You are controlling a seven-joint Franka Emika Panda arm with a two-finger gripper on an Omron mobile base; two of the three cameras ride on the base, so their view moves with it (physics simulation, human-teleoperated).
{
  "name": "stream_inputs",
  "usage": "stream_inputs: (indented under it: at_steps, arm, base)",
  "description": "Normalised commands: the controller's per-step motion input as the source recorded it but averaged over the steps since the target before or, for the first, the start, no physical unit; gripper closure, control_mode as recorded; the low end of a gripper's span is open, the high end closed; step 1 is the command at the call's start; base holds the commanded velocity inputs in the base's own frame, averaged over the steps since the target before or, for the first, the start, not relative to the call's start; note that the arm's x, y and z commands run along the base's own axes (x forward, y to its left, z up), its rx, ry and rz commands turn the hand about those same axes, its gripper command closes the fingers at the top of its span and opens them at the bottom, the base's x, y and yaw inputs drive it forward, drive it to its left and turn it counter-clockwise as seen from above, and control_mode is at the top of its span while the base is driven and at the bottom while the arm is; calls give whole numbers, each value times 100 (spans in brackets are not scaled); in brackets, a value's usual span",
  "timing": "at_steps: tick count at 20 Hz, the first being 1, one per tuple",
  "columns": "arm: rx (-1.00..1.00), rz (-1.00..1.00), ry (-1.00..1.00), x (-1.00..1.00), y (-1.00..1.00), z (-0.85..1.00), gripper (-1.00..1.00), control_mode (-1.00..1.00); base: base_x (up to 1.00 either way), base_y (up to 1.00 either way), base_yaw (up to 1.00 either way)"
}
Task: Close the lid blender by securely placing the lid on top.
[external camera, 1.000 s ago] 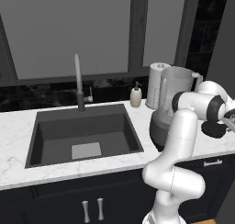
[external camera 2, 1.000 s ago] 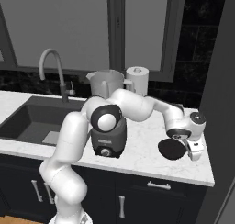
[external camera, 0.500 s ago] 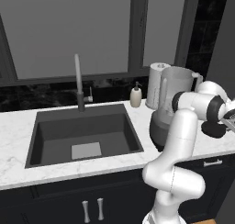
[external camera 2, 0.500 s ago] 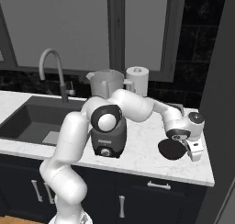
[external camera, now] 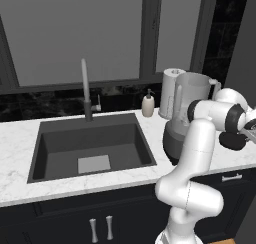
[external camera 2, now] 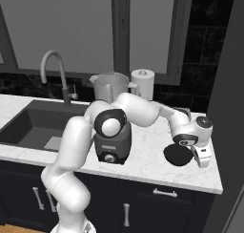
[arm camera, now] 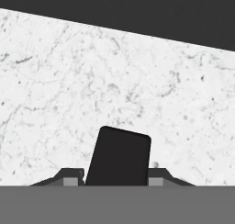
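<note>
The blender (external camera: pixel 192 95) stands on the counter right of the sink, its clear jar (external camera 2: pixel 110 86) open at the top on a dark grey base (external camera 2: pixel 112 146). The black round lid (external camera 2: pixel 176 155) hangs tilted just above the marble near the counter's right end, well right of the blender and lower than its rim. My gripper (external camera 2: pixel 192 153) is shut on the lid's edge. From the left base view the lid (external camera: pixel 232 140) shows under the wrist, beside the gripper (external camera: pixel 243 137). In the hand view the lid (arm camera: pixel 119 156) rises as a dark slab between the fingertips (arm camera: pixel 69 178).
A white paper towel roll (external camera: pixel 169 90) and a small beige soap bottle (external camera: pixel 148 105) stand behind the blender by the window. The sink (external camera: pixel 90 148) with its faucet (external camera: pixel 86 88) lies left. The counter's right edge (external camera 2: pixel 217 179) and a dark wall are close to the hand.
</note>
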Motion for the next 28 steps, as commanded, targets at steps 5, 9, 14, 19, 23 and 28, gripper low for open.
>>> stream_inputs:
  at_steps: [5, 9, 14, 19, 23, 28]
  arm:
    - [0, 0, 0, -3, 1, 0, 100, -100]
    - [-1, 0, 1, -10, 14, 4, 100, -100]
    - [-1, 0, 0, -23, 18, 13, 100, -100]
    - [0, 0, 0, -23, 14, 24, 100, -100]
    - [-1, 0, 0, -28, 18, 34, 100, -100]
    - [-3, 0, 0, -38, 22, 39, 100, -100]
  base:
    - [0, 0, 0]
    - [0, 0, 0]
    - [0, 0, 0]
    - [0, 0, 0]
    - [0, 0, 0]
    - [0, 0, 0]
